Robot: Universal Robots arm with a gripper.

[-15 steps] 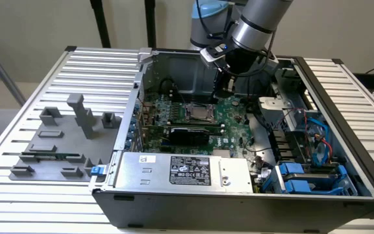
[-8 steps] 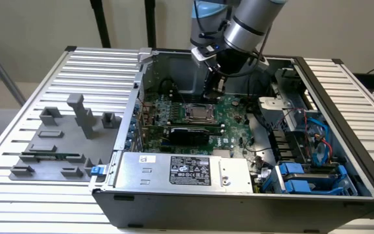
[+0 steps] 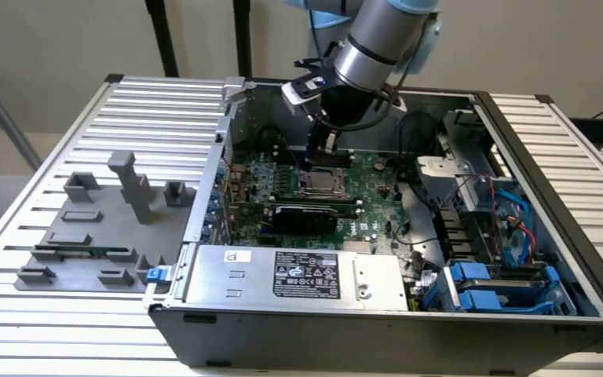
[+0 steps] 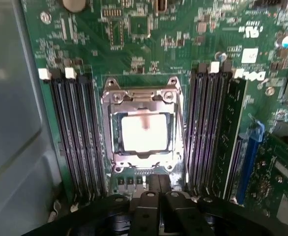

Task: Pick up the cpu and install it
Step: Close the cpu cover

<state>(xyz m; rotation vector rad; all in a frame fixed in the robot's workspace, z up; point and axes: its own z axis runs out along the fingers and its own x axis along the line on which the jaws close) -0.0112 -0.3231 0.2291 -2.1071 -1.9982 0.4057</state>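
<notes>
- You are watching 1 arm reaching into the open computer case point(image 3: 385, 338), with the gripper point(image 3: 326, 149) hanging just above the green motherboard point(image 3: 375, 169).
- The 2 fingers point(image 4: 145, 211) are pinched together and carrying nothing. Their dark tips are sitting just beside one edge of the socket frame point(image 4: 141, 94).
- The cpu point(image 4: 146, 132) is lying flat inside that frame with its pale top facing up, between the 2 banks of memory slots point(image 4: 77, 142). It is sitting apart from the fingers.
- My read is that the placing is looking done. The chip's rim is running parallel to the frame on all 4 sides, so it seems to be sitting square.
- To handle this well, be keeping the closed fingers clear of the chip's top. Be moving straight up or down only, because a sideways brush could be nudging the chip in its seat.
- Be checking each of the 4 corners for one riding up on the frame. Glare is washing out the chip's top, so I cannot tell whether its orientation is matching the socket.
- I cannot tell whether the frame is latched.
</notes>
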